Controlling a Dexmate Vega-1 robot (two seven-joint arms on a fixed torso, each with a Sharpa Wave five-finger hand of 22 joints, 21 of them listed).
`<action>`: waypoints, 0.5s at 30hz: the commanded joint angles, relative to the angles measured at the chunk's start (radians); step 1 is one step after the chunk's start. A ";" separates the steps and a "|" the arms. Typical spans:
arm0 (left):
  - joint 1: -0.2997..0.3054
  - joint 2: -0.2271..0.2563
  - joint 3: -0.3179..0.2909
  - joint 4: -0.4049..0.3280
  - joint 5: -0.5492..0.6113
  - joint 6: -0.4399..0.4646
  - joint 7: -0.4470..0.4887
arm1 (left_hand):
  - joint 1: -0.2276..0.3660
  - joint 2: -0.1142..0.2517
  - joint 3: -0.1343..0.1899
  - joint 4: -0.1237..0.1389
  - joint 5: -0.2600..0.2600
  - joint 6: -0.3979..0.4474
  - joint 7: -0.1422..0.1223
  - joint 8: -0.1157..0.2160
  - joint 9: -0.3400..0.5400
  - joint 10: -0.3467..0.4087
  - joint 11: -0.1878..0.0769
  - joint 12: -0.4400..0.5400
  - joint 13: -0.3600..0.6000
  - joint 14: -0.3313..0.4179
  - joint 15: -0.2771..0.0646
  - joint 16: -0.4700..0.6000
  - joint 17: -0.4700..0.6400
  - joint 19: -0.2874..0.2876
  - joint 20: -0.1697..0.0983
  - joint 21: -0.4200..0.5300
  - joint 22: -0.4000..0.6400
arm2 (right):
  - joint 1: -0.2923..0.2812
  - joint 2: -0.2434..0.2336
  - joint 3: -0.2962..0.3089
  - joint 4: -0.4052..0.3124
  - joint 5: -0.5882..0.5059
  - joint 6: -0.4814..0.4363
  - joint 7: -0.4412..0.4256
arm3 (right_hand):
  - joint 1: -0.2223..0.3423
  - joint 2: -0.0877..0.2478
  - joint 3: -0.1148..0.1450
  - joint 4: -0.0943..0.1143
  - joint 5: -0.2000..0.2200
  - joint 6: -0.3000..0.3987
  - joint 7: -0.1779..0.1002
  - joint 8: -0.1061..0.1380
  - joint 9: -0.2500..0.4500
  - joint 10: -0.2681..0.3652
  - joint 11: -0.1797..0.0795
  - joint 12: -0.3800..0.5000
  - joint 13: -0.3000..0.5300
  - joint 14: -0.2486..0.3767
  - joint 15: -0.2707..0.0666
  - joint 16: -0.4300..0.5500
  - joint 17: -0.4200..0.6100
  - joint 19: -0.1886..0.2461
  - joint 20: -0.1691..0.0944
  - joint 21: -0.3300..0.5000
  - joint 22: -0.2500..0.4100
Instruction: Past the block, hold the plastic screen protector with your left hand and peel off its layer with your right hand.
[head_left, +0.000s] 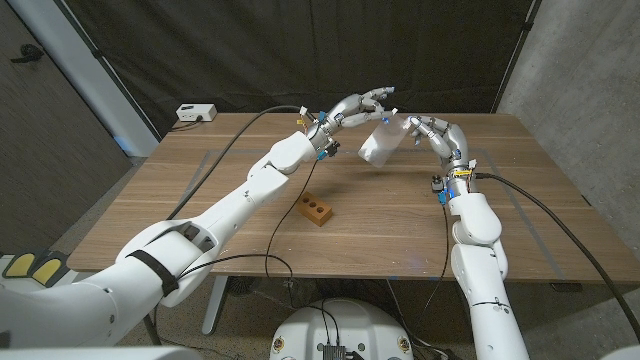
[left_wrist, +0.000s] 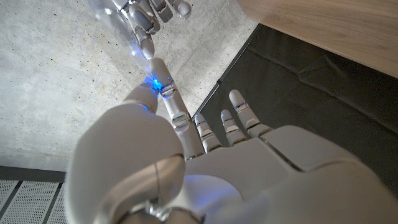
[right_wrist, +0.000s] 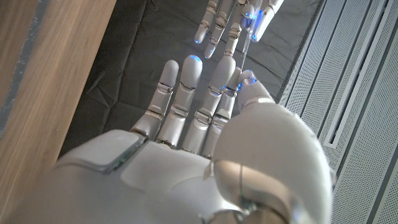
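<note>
The clear plastic screen protector (head_left: 380, 146) hangs in the air over the far middle of the table, beyond the brown block (head_left: 316, 210). My left hand (head_left: 362, 105) holds its upper edge from the left, pinching it with thumb and finger. My right hand (head_left: 430, 130) pinches the same upper edge from the right, and its fingertips nearly meet the left's. In the left wrist view the sheet (left_wrist: 115, 25) shows between my left hand (left_wrist: 236, 162) and the right hand (left_wrist: 152, 9). The right wrist view shows it edge-on (right_wrist: 246, 53) above my right hand (right_wrist: 199, 143). Whether a layer has separated cannot be told.
The wooden table (head_left: 200, 200) carries a small white box (head_left: 196, 113) at its far left corner. Black cables run along both arms and across the table. A dark curtain hangs behind the far edge.
</note>
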 joint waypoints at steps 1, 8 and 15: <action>-0.006 0.001 0.006 0.002 0.007 0.010 -0.007 | 0.006 0.001 0.004 -0.003 0.004 0.006 -0.026 0.006 0.005 -0.008 -0.004 0.005 0.003 -0.002 -0.075 -0.003 0.002 -0.009 -0.004 0.011 0.001 | 0.002 0.009 -0.005 0.012 0.000 0.025 -0.026 | 0.017 0.002 -0.007 0.003 0.003 0.024 -0.002 0.012 0.007 0.022 -0.003 0.021 0.010 0.017 -0.120 0.011 -0.002 -0.003 -0.008 0.016 0.002; -0.001 0.002 0.005 -0.008 0.004 0.020 -0.007 | 0.008 0.001 0.006 -0.004 0.005 0.004 -0.025 0.007 0.006 -0.010 -0.004 0.007 0.004 -0.001 -0.075 -0.003 0.003 -0.010 -0.005 0.014 -0.001 | 0.010 0.031 -0.003 0.041 0.004 0.067 -0.051 | 0.033 0.040 -0.009 0.013 0.001 0.075 0.004 0.029 0.008 0.052 0.001 0.035 0.001 0.036 -0.121 0.025 -0.008 -0.004 -0.020 0.050 0.005; 0.005 -0.002 0.000 -0.013 -0.009 0.025 -0.005 | 0.011 0.001 0.008 -0.007 0.007 0.000 -0.021 0.009 0.009 -0.008 -0.004 0.009 0.005 -0.001 -0.074 -0.002 0.004 -0.012 -0.005 0.019 -0.004 | 0.014 0.021 -0.003 0.058 -0.055 0.117 -0.081 | 0.101 0.028 -0.015 -0.002 -0.004 0.135 0.002 0.031 -0.011 0.083 -0.029 0.101 0.066 0.074 -0.122 0.080 0.057 -0.013 -0.054 0.122 0.016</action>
